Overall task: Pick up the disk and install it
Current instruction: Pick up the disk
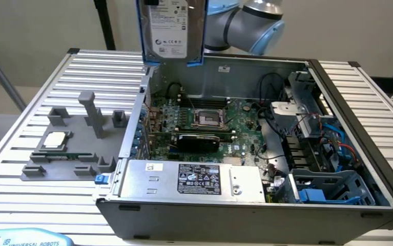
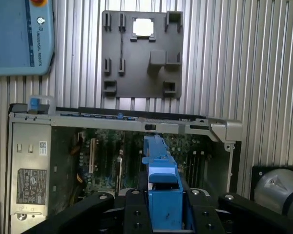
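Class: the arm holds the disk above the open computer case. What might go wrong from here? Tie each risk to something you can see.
1. The end effector grips the disk upright by its narrow blue bracket edge. A slip would probably drop it onto the motherboard inside the open case.
2. Loose cables crowd the space beside the drive cage and might snag the disk if it is brought near.

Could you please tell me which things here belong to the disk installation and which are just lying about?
In the job: the disk, held by the gripper; open computer case.
Lying about: grey holder tray; square chip; teach pendant.
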Available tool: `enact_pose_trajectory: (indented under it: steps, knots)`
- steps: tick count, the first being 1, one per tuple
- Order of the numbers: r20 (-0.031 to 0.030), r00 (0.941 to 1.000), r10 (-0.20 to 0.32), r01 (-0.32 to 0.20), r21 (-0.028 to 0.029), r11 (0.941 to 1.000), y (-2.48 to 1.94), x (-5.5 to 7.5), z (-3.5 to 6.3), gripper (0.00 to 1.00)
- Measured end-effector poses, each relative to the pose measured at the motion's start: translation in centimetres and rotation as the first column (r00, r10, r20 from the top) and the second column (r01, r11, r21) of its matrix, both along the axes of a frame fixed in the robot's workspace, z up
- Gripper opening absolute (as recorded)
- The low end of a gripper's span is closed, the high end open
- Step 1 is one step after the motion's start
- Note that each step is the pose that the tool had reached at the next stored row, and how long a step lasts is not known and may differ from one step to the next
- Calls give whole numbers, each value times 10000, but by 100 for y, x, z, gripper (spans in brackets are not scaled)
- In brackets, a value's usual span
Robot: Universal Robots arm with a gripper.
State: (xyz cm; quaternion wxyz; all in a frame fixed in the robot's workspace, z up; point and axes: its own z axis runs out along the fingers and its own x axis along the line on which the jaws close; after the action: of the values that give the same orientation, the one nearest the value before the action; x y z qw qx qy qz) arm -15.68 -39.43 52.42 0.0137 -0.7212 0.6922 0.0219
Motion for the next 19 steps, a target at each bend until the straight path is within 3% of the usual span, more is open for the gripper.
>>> enact_pose_trajectory:
  steps: [10, 19]
  knots:
    - [-1, 10000, 0, 0, 0, 10000, -193, 452, 1, 33]
    - [-1, 10000, -1, 1, 0, 10000, -414, 782, 0, 33]
